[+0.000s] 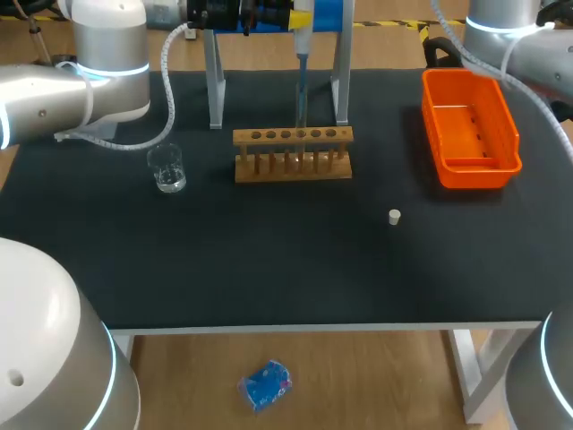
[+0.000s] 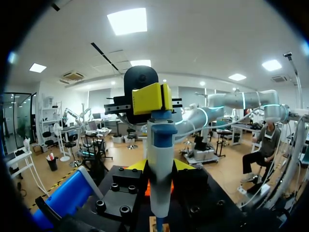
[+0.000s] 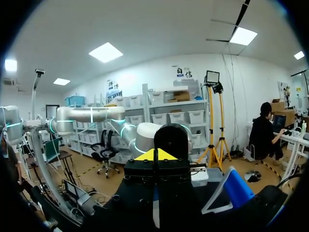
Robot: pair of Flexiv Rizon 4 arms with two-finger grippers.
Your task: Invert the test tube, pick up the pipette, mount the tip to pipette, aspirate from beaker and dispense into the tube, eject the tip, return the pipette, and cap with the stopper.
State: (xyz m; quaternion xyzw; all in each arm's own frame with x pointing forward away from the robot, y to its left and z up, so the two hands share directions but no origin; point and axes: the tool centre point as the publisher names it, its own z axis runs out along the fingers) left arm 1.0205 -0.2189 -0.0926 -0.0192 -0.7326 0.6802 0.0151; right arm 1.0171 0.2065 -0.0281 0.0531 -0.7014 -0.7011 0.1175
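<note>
Overhead, at top centre, the pipette (image 1: 303, 40) hung upright with its tip over the wooden rack (image 1: 293, 154), likely so liquid would drop straight down. In the left wrist view, at centre, the left gripper (image 2: 160, 166) clamped the pipette. In the right wrist view, at lower centre, the right gripper (image 3: 154, 155) was pinched closed and empty.

beaker (image 1: 167, 168) left of rack (image 1: 293, 154), bin (image 1: 469, 128) right

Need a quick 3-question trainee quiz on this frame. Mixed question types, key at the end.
1. Fill in: in the head view, the beaker stands to the ____ of the rack, with the orange bin on the opposite side.
2. The pipette held in the left gripper hangs over: A) the beaker B) the rack C) the bin.
3. True or false: the stopper lies in the bin.
Key: 1 left; 2 B; 3 false.
</note>
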